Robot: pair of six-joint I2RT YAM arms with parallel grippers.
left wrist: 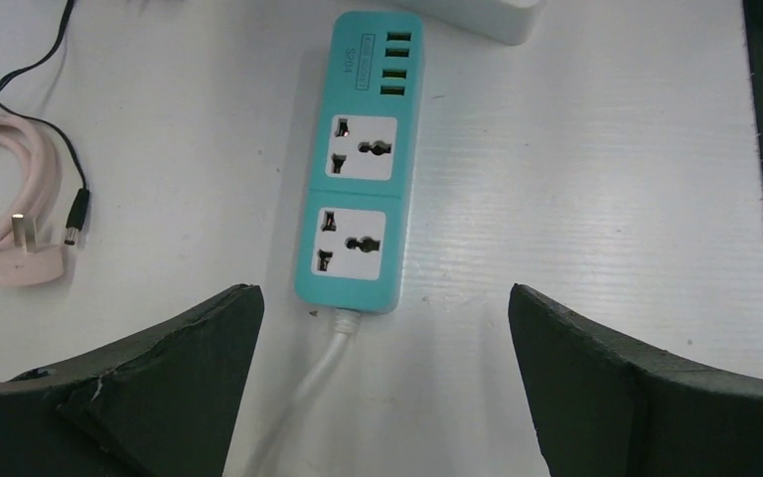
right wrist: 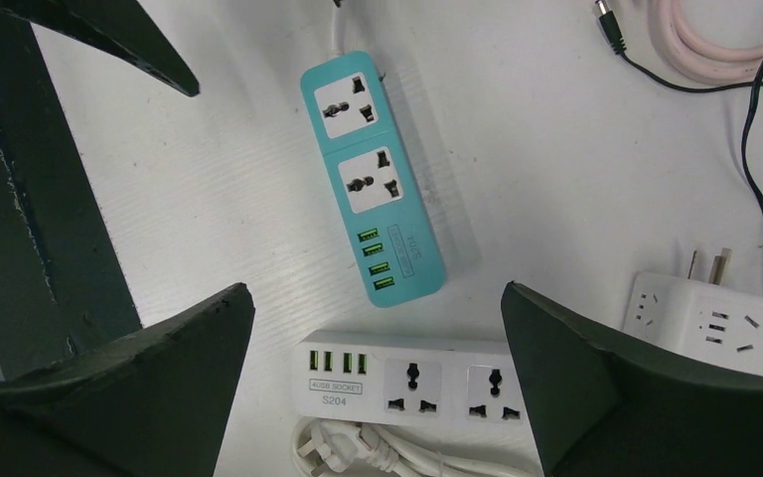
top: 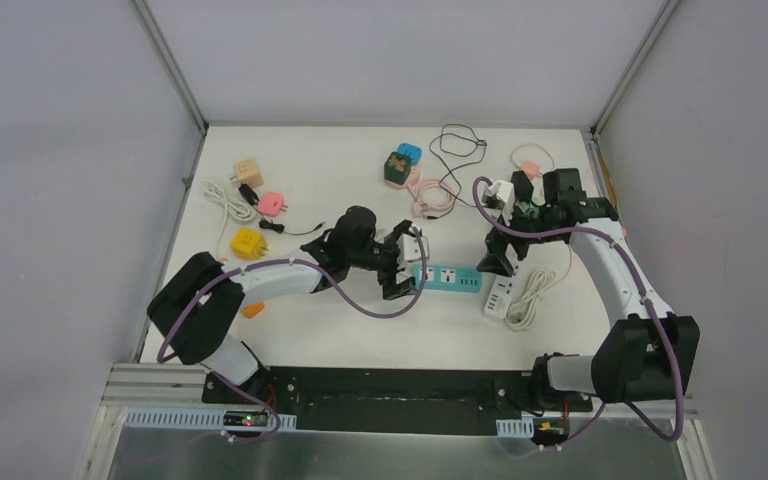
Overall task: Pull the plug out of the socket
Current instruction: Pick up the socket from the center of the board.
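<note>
White table [top: 360, 325], teal power strip [top: 447, 278], white power strip [top: 500, 297], pink cable [top: 428, 198], yellow adapter [top: 248, 243]

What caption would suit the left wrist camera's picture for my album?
Open left gripper hovering over a teal rectangular power strip, both sockets empty, a pink plug lying loose nearby.

The top camera looks down from above and behind my arm bases, far enough to take in the whole white table [top: 330, 170]. My two wrist cameras face down, close over the surface, sharing the flat teal plastic power strip [left wrist: 358, 164] from opposite ends.
</note>
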